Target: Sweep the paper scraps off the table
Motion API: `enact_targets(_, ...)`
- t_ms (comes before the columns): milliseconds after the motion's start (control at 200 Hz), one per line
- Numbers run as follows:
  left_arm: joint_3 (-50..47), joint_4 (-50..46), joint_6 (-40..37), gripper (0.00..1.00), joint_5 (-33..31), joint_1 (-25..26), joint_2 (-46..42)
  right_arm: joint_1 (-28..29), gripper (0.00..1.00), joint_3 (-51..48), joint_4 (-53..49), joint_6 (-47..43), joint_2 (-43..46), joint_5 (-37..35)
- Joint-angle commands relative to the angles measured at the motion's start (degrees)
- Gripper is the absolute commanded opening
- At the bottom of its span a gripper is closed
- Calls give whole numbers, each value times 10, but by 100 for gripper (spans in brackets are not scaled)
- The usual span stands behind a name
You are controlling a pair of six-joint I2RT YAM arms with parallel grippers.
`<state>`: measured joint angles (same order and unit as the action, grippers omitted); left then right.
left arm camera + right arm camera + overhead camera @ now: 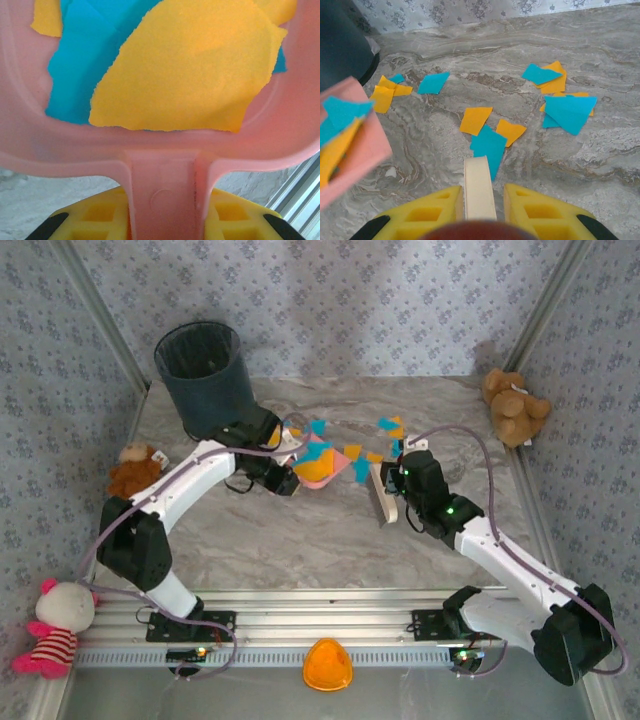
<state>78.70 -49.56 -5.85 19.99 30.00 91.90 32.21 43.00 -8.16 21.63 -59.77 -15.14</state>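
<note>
My left gripper (162, 207) is shut on the handle of a pink dustpan (160, 175), held well above the table (300, 540) left of centre. Inside the pan lie a large orange scrap (190, 65) and a cyan one (85, 55). My right gripper (481, 192) is shut on a cream-coloured brush (479, 185), which points at a cyan scrap (489, 145). More paper scraps lie loose on the marble: orange ones (475, 120) and a big cyan one (570, 112) to the right. From above, the dustpan (318, 475) and brush (383, 495) face each other with scraps (360, 468) between them.
A dark waste bin (203, 375) stands at the back left, close behind the left arm. A teddy bear (515, 405) sits at the back right and a brown plush (135, 470) at the left edge. A ribbed metal rail (320, 625) runs along the near edge.
</note>
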Motion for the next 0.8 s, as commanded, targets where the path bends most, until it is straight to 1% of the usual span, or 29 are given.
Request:
enact_targets(0,33,-6,22,0,35,-16,-32,-4,0,1,5,-2,11,10)
enact_targets(80,44,-7,29,0,46,-31,-40,-5,0,1,6,-2,11,12)
enact_targets(210,65,-7,39,0,83,-59,-48,-6,0,0,6,-1,11,14)
enact_targets(415,119,-28,58,0,115,-106,-30,-8,0,0,7,1,11,16)
enact_targets(620,178,-31,83,0,128,-143,-8,-12,0,6,4,2,6,22)
enact_targets(795,221,-34,100,0,128,-162,6,-17,0,11,2,3,10,27)
